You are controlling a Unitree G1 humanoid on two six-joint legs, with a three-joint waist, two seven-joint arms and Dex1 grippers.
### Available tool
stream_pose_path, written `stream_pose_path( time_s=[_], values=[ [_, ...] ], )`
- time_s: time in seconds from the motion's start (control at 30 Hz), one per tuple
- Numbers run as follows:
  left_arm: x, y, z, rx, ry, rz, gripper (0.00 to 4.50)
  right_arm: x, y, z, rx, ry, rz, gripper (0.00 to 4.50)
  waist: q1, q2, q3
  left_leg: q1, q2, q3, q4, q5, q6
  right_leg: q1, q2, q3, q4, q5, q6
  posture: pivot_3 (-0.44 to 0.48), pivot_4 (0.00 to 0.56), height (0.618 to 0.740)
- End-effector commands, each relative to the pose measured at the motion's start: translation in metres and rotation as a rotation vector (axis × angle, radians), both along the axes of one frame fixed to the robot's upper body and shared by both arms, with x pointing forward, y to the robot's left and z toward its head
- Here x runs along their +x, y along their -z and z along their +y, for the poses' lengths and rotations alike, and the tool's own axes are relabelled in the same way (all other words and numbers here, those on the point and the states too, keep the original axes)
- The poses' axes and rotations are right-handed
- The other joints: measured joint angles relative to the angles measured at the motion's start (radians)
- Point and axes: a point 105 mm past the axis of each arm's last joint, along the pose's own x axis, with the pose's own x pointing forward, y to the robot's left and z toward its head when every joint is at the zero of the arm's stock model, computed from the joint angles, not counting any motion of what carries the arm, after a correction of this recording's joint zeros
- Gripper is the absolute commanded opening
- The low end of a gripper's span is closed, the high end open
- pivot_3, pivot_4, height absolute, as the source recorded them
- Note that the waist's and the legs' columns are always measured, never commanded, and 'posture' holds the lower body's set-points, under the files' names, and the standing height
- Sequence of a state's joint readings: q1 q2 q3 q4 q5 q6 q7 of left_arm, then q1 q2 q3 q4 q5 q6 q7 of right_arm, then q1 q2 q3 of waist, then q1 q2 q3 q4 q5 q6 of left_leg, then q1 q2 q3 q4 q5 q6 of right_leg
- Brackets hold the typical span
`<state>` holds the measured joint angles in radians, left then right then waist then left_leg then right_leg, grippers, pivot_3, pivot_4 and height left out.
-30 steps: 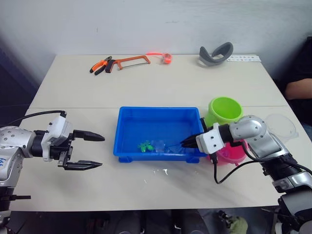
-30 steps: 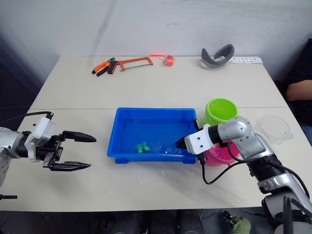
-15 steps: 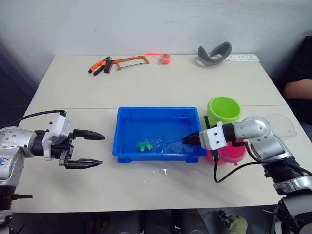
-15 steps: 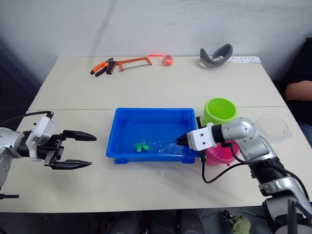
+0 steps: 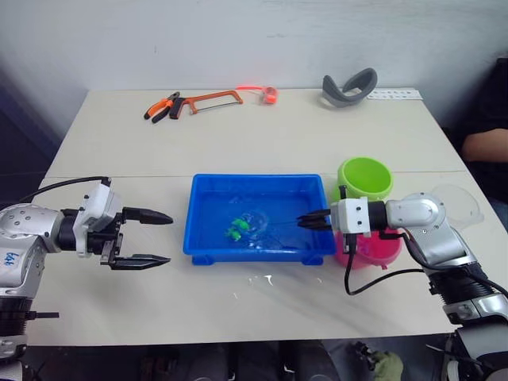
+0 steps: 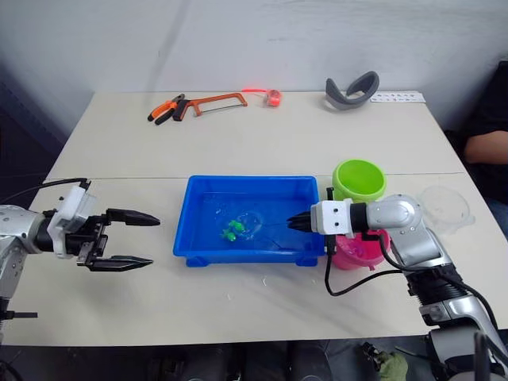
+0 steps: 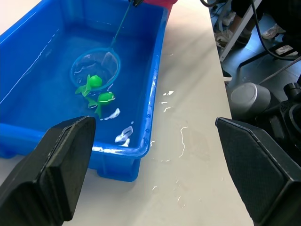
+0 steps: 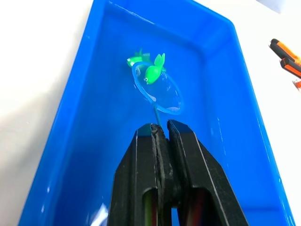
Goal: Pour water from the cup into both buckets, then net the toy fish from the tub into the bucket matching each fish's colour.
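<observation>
The blue tub (image 5: 218,198) sits at mid-table with water in it. My right gripper (image 5: 302,221) is shut on the thin handle of the net (image 8: 157,88) above the tub's right end. The hoop (image 7: 95,68) lies in the water by two green toy fish. One fish (image 8: 153,71) is at the hoop's rim, the other (image 7: 104,99) just outside it. The green bucket (image 5: 365,178) and pink bucket (image 5: 371,248) stand right of the tub. The clear cup (image 5: 460,203) stands further right. My left gripper (image 5: 168,238) hangs open left of the tub, holding nothing.
A hacksaw (image 5: 210,99), orange pliers (image 5: 163,106), a red tape roll (image 5: 271,94) and a grey curved band (image 5: 349,87) lie along the table's far edge. Water drops (image 5: 266,279) lie in front of the tub. A person's arm (image 5: 484,144) shows at the right edge.
My right gripper has swept the net from the tub's near side toward its middle, and the hoop now lies against the green fish. The left gripper has hardly moved.
</observation>
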<state>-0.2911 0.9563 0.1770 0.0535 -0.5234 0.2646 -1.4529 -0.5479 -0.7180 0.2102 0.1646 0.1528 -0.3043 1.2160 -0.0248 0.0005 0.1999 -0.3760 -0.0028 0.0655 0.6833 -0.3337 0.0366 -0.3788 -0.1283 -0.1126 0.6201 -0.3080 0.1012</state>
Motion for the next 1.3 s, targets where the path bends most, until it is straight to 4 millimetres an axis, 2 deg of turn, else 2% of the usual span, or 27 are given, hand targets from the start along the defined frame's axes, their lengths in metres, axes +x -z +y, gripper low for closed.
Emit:
stream_pose_path(
  time_s=[0.03, 0.17, 0.3, 0.53, 0.77, 0.9, 1.03, 1.13, 1.3],
  values=[
    [0.003, -0.006, -0.002, 0.000, 0.021, -0.040, 4.45, -0.006, -0.025, -0.004, 0.087, -0.007, -0.080, 0.00, 0.001, 0.000, 0.000, 0.000, 0.000, 0.000, 0.000, 0.000, 0.000, 0.000, 0.000, 0.000, 0.000, 0.000, 0.000, 0.000, 0.150, 0.740],
    [0.007, -0.009, -0.005, -0.021, 0.022, -0.058, 4.45, -0.009, -0.037, -0.014, 0.145, 0.083, -0.073, 0.00, 0.002, 0.000, 0.000, 0.000, 0.000, 0.000, 0.000, 0.000, 0.000, 0.000, 0.000, 0.000, 0.000, 0.000, 0.000, 0.000, 0.150, 0.740],
    [0.012, -0.009, -0.009, -0.052, 0.034, -0.062, 4.45, -0.031, -0.042, -0.020, 0.130, 0.065, -0.122, 0.00, 0.008, 0.000, 0.000, 0.000, 0.000, 0.000, 0.000, 0.000, 0.000, 0.000, 0.000, 0.000, 0.000, 0.000, 0.000, 0.000, 0.150, 0.740],
    [0.026, -0.008, -0.026, -0.113, 0.075, -0.083, 4.45, -0.054, -0.049, -0.024, 0.140, 0.106, -0.253, 0.00, 0.025, 0.000, 0.000, 0.000, -0.001, 0.002, 0.000, 0.000, 0.000, 0.000, 0.000, 0.001, 0.000, 0.000, 0.000, 0.000, 0.150, 0.740],
    [0.043, -0.021, -0.058, -0.262, 0.121, -0.107, 4.45, -0.071, -0.052, -0.041, 0.043, 0.185, -0.454, 0.00, 0.041, -0.001, 0.000, 0.000, -0.002, 0.001, 0.000, 0.001, 0.001, 0.001, 0.001, 0.000, 0.000, 0.000, 0.001, 0.000, 0.150, 0.740],
    [0.049, -0.027, -0.074, -0.332, 0.142, -0.124, 4.45, -0.079, -0.055, -0.053, 0.020, 0.252, -0.488, 0.00, 0.048, -0.001, 0.000, 0.000, -0.002, 0.002, 0.000, 0.001, 0.001, 0.001, 0.002, 0.001, 0.000, 0.000, 0.001, 0.000, 0.150, 0.740],
    [0.055, -0.043, -0.096, -0.437, 0.168, -0.157, 4.45, -0.089, -0.069, -0.070, 0.007, 0.360, -0.540, 0.00, 0.051, -0.001, 0.000, 0.001, -0.002, 0.001, 0.001, 0.001, 0.002, 0.002, 0.005, 0.001, 0.000, 0.000, 0.001, 0.000, 0.150, 0.740],
    [0.057, -0.047, -0.111, -0.467, 0.184, -0.142, 4.45, -0.092, -0.078, -0.089, -0.048, 0.436, -0.597, 0.00, 0.051, -0.001, 0.000, 0.001, -0.002, 0.001, 0.001, 0.001, 0.002, 0.003, 0.005, 0.001, -0.001, 0.000, 0.002, 0.000, 0.150, 0.740],
    [0.053, -0.045, -0.134, -0.502, 0.222, -0.101, 4.45, -0.078, -0.092, -0.140, -0.236, 0.573, -0.735, 0.00, 0.049, -0.001, 0.000, 0.002, -0.001, 0.002, 0.001, 0.001, 0.002, 0.003, 0.008, 0.003, -0.001, 0.001, 0.002, 0.000, 0.150, 0.740]
  ],
)
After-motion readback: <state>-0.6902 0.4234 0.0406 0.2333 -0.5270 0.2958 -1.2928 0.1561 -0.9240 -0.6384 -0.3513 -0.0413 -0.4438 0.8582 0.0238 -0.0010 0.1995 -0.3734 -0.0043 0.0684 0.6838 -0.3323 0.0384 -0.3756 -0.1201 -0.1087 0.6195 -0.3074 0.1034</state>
